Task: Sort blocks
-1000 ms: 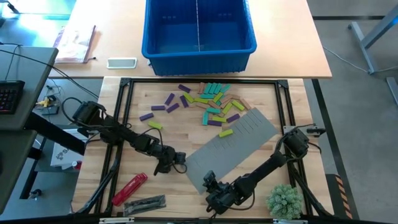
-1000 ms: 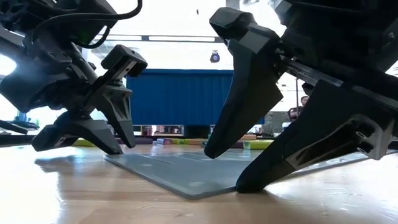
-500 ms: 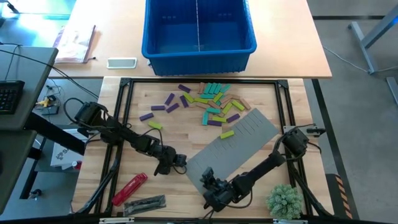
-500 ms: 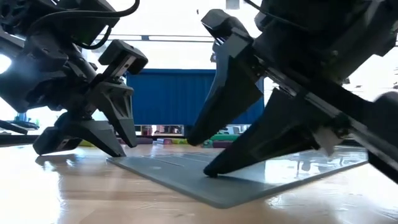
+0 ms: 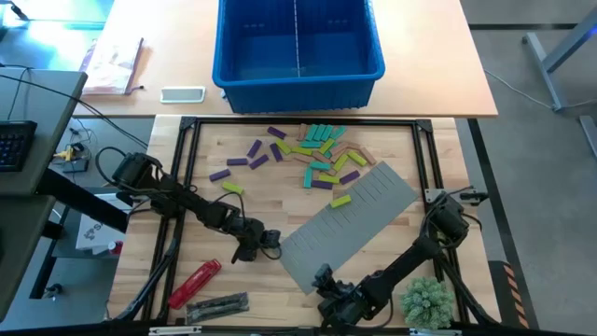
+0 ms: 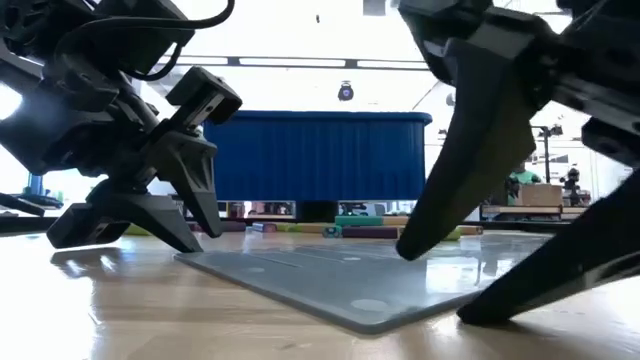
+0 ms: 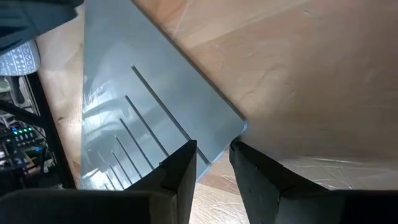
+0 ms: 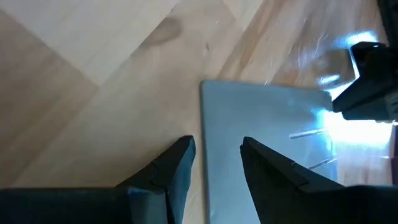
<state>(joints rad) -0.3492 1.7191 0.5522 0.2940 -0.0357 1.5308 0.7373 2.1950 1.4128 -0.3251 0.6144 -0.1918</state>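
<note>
The blocks (image 5: 320,152), small purple, lime, teal and tan bars, lie scattered on the table's far half, touched by no gripper; the low view shows them as a strip (image 6: 345,231). A flat grey mat (image 5: 354,219) lies slantwise on the table. My left gripper (image 5: 270,241) stands open at the mat's left corner (image 7: 239,127), its fingers on either side of the mat's edge. My right gripper (image 5: 325,278) is open at the mat's near corner (image 8: 203,84), one finger over the mat and one over the wood. My left gripper slants down at the mat's left corner (image 6: 182,256); whether its fingertips (image 6: 197,245) touch the mat I cannot tell. My right gripper slants down astride the mat's long near edge (image 8: 206,155). One fingertip (image 6: 405,254) stands at the mat's top; I cannot tell if it touches.
A blue bin (image 5: 298,42) stands beyond the table's far edge. A red tool (image 5: 194,283) and a dark object (image 5: 216,304) lie at the near left. A green tuft (image 5: 427,301) sits at the near right. A black frame (image 5: 303,121) borders the table.
My right gripper first went a little farther over the mat, then drew back toward the table's near right, and now stands at the mat's near corner. Its finger gap looks unchanged. My left gripper has kept its place.
</note>
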